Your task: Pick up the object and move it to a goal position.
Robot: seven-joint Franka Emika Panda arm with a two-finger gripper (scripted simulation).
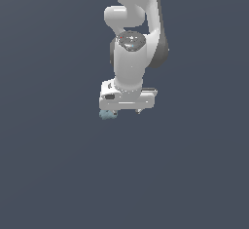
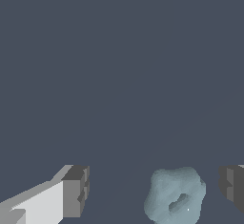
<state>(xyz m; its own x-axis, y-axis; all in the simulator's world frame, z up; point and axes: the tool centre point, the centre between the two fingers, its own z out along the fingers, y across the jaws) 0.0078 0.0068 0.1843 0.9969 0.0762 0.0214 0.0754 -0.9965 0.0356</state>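
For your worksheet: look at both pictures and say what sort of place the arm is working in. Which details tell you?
Most likely a bare simulated test scene, not a real room. A flat, featureless grey-blue ground fills both views, and only the white arm's gripper and a small teal object are there, all rendered smooth.

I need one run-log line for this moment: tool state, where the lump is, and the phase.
phase: approach, before grasp | tool: open, low over floor | teal lump: between fingers, nearer one, not gripped | lifted: no
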